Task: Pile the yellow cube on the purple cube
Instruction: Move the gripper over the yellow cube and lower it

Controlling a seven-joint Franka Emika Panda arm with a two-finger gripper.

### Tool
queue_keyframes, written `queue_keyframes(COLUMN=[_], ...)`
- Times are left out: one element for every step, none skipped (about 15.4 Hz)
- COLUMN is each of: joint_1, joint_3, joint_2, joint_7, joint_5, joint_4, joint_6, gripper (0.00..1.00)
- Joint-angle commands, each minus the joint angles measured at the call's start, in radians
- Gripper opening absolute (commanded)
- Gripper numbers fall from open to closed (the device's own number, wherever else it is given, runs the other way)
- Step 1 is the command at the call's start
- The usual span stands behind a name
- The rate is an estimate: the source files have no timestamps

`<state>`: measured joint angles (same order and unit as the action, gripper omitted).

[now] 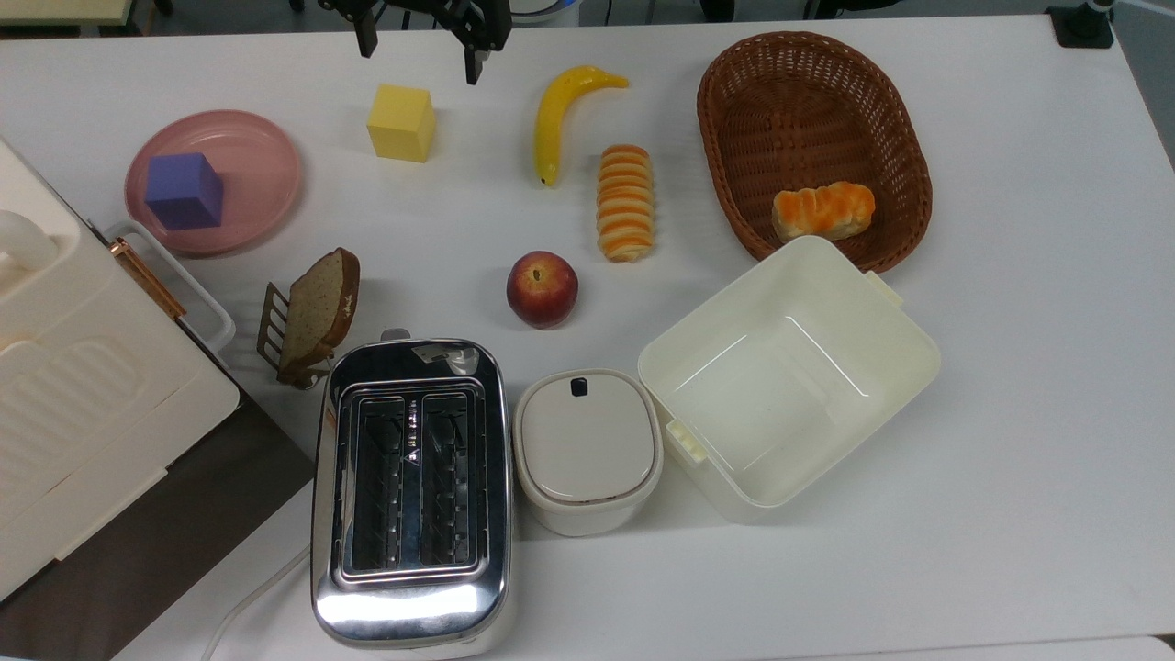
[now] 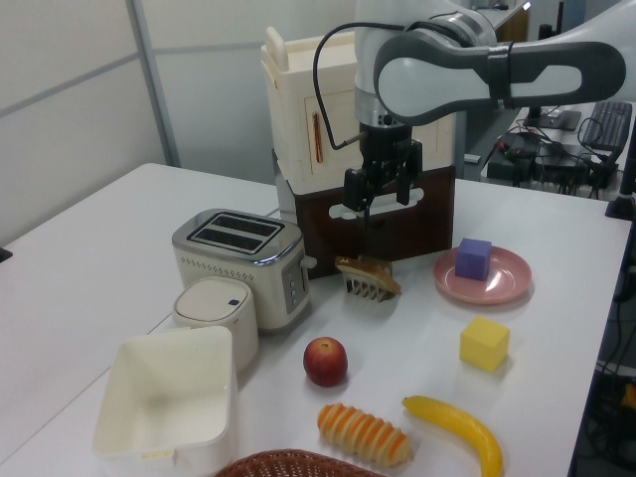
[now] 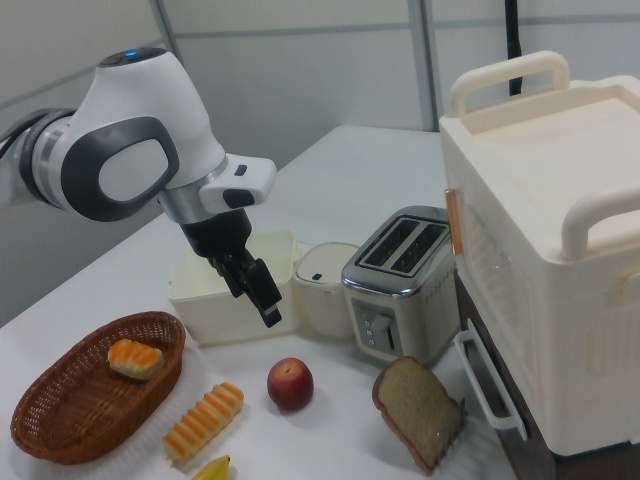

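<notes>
The step in hand is judged to be the approach: nothing has yet been grasped, and the gripper [image 1: 420, 50] is held above the white table [image 1: 1010, 386] with its fingers spread wide and nothing between them, as is seen in the top view, where the two dark fingertips stand well apart at the upper edge. In the left view the gripper [image 2: 378, 194] is seen raised clear of the tabletop, hanging from the arm in front of the large cream box. The pink plate [image 1: 266, 174] lies well off toward the top view's left of the gripper and lower in the picture, and on it, touching its surface, rests the purple cube [image 1: 184, 191]; in the left view the same purple cube [image 2: 474, 258] is found to the left view's right of the gripper and below it. The yellow cube [image 1: 401, 122] stands on the bare table just below the open fingers in the top view, nearly in line with the gap between them, and apart from the plate. The next move is judged to call for a descent over the yellow cube, the fingers being kept wide enough to pass its sides before being closed on it.
</notes>
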<state>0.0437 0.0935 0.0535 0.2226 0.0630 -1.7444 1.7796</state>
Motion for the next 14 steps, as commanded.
queue_keyframes(joint_1=[0.01,0.011,0.013,0.015,0.018,0.019,0.019,0.021,0.022,0.022,0.024,0.033,0.062,0.082], joint_3=[0.021,0.025,0.025,0.023,0.025,0.026,0.026,0.026,0.026,0.028,0.034,0.049,0.102,0.139], joint_2=[0.022,0.02,0.019,0.022,0.037,0.063,0.092,0.126,0.156,0.182,0.207,0.233,0.264,0.282], joint_7=[-0.07,-0.071,-0.074,-0.074,-0.075,-0.081,-0.084,-0.081,-0.077,-0.077,-0.077,-0.08,-0.083,-0.083], joint_5=[-0.025,-0.025,-0.026,-0.025,-0.025,-0.025,-0.025,-0.025,-0.025,-0.025,-0.023,-0.023,-0.023,-0.022], joint_4=[-0.006,0.012,0.022,0.017,-0.003,-0.03,-0.07,-0.119,-0.171,-0.211,-0.243,-0.28,-0.335,-0.369], joint_6=[-0.09,-0.1,-0.117,-0.111,-0.106,-0.094,-0.051,-0.001,0.029,0.037,0.037,0.038,0.044,0.06], gripper=[1.0,1.0,1.0,1.0,1.0,1.0,1.0,1.0,1.0,1.0,1.0,1.0,1.0,1.0])
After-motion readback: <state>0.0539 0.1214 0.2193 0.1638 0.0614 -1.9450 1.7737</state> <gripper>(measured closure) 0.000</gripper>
